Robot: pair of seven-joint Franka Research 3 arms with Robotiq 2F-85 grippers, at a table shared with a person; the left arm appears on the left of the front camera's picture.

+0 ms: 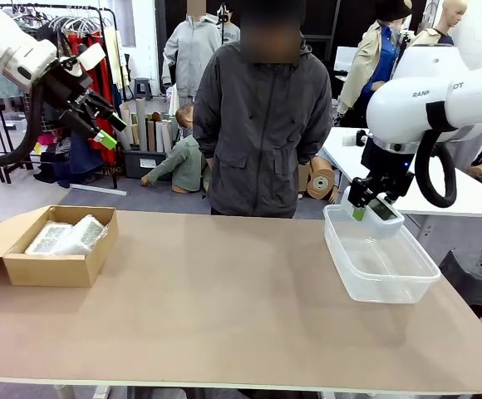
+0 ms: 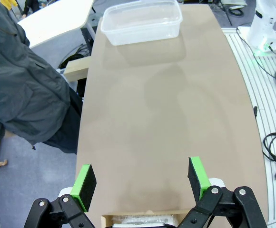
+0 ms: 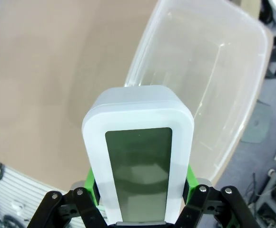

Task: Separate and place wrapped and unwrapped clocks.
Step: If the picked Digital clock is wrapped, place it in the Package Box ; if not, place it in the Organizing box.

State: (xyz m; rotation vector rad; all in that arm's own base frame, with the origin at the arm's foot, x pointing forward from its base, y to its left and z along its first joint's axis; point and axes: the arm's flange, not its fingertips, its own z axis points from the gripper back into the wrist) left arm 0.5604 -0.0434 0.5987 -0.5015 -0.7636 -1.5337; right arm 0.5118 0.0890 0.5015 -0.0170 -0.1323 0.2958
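My right gripper [image 1: 372, 209] is shut on the bare white clock [image 3: 139, 152] with its grey-green screen, holding it just above the far rim of the clear plastic tub [image 1: 380, 263]. In the right wrist view the clock stands between the green pads [image 3: 189, 179] with the tub [image 3: 209, 71] beyond it. Two bubble-wrapped clocks [image 1: 68, 235] lie in the brown cardboard box [image 1: 51, 268] at the table's left. My left gripper [image 1: 100, 120] hangs open high above the box; its wrist view shows spread green pads [image 2: 86, 179] over the box's edge [image 2: 142, 219].
A person in a dark grey jacket [image 1: 262, 125] stands at the far edge of the table, hands out of sight. The tan tabletop [image 1: 224, 291] stretches bare between box and tub. A white table [image 1: 440, 179] stands behind the tub at right.
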